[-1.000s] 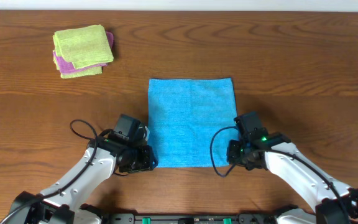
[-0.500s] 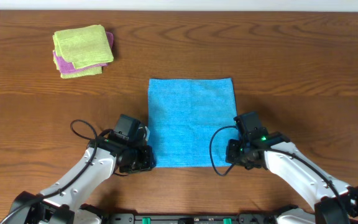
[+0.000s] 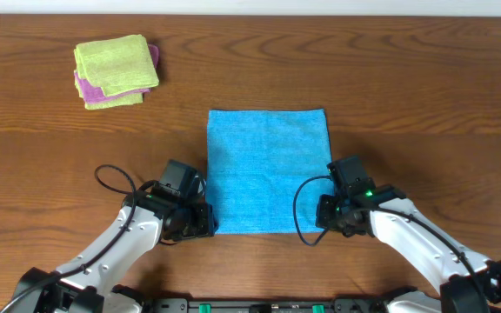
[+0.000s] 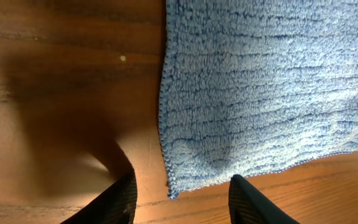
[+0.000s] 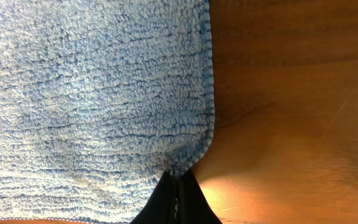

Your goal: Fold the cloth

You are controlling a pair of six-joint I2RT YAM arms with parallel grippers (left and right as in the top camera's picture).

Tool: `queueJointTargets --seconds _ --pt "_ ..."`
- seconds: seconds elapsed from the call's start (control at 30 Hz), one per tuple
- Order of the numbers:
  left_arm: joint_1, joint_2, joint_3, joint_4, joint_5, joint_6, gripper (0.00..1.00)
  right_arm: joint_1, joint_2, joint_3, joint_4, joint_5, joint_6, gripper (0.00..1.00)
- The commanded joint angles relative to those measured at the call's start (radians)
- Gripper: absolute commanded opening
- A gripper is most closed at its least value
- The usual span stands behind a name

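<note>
Gripping stage, by the look of it, with no fold made yet: blue cloth [image 3: 268,169] flat and square on the table [image 3: 424,104], nothing lifted. At the cloth's near-right corner, right gripper [image 5: 178,198] pressed together on the hem, edge puckered in toward the tips. At the cloth's near-left corner, left gripper [image 4: 182,202] spread, one finger [image 4: 120,199] over bare wood just beside the cloth, the other at the near hem, corner between them and not pinched. Next, probably: close the left on that corner, then raise both together and carry the near edge toward the far edge, keeping level to avoid a skewed crease. From overhead only: whole outline of the cloth, both arms at its near edge, and a stack of folded cloths [image 3: 116,69] well apart beyond the cloth's far-left corner. From the wrists only: how the jaws stand, hidden overhead beneath the gripper bodies.
</note>
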Motion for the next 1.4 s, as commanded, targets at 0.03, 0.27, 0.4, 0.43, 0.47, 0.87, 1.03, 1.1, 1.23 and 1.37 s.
queueJointTargets --seconds 0.03,0.27,0.4,0.43,0.47,0.87,1.03,1.1,1.23,1.37 --pt "-0.003 0.008 -0.005 0.015 -0.047 0.016 0.48 -0.006 0.014 -0.012 -0.013 -0.007 -0.001 0.02" --pt "-0.001 0.008 -0.032 0.087 0.000 0.015 0.46 -0.006 0.014 -0.012 -0.037 -0.007 -0.008 0.02" --pt "0.030 0.008 -0.089 0.171 0.089 0.015 0.41 -0.006 0.014 -0.012 -0.066 -0.003 -0.011 0.01" --pt "0.045 0.008 -0.098 0.177 0.095 0.015 0.41 -0.006 0.014 -0.012 -0.069 -0.004 -0.012 0.02" --pt "0.065 0.007 -0.106 0.180 0.110 0.020 0.41 -0.006 0.014 -0.012 -0.071 -0.004 -0.012 0.02" --pt "0.207 0.003 -0.166 0.142 0.288 0.110 0.40 -0.006 0.014 -0.012 -0.067 -0.003 -0.012 0.01" --pt "0.206 0.003 -0.169 0.124 0.279 0.113 0.37 -0.006 0.014 -0.012 -0.053 -0.003 -0.012 0.02" --pt "0.208 0.003 -0.174 0.132 0.246 0.097 0.37 -0.006 0.014 -0.012 -0.052 -0.003 -0.012 0.02" --pt "0.208 0.004 -0.174 0.153 0.231 0.075 0.37 -0.006 0.014 -0.012 -0.052 -0.003 -0.012 0.02" --pt "0.208 0.004 -0.174 0.174 0.204 0.074 0.38 -0.006 0.014 -0.012 -0.051 -0.003 -0.012 0.02"
